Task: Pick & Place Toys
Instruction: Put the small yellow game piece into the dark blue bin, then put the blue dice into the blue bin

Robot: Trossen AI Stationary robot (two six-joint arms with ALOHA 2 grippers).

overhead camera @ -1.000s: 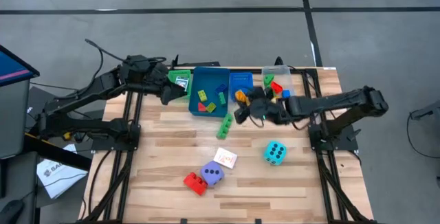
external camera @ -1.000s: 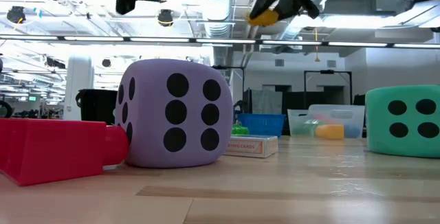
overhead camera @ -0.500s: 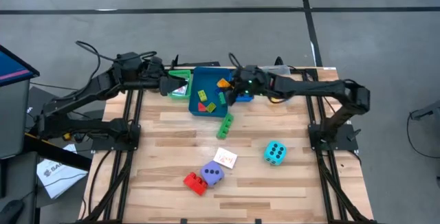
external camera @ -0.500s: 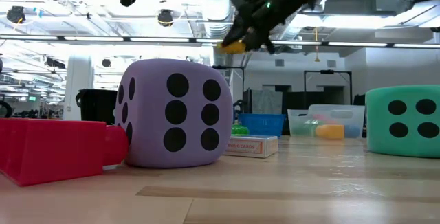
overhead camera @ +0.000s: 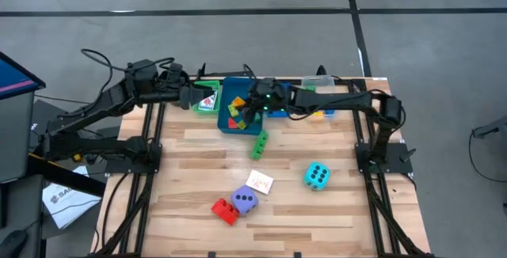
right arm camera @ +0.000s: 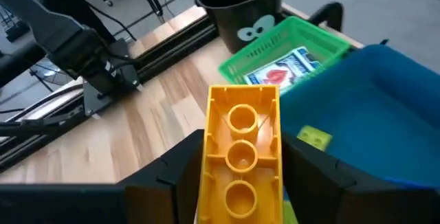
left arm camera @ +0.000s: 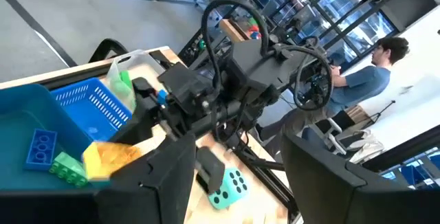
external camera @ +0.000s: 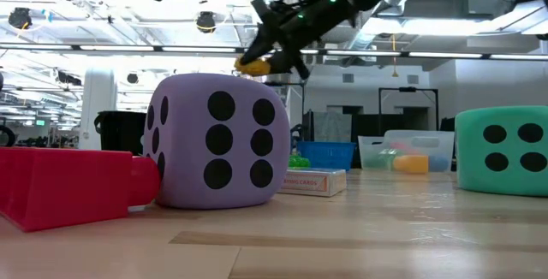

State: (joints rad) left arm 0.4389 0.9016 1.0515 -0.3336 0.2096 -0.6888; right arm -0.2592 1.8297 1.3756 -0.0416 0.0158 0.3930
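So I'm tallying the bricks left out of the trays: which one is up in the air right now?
The orange brick, held between the right gripper fingers above the blue tray. The green brick and red brick lie on the table.

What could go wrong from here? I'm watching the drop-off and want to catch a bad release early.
1. The right gripper holds the orange brick near the blue tray's edge, over bricks already inside; released here, it might bounce out.
2. The left gripper waits by the green tray close by, so the arms might bump.
3. The green brick lies just outside the blue tray, where a low retreat could knock it.
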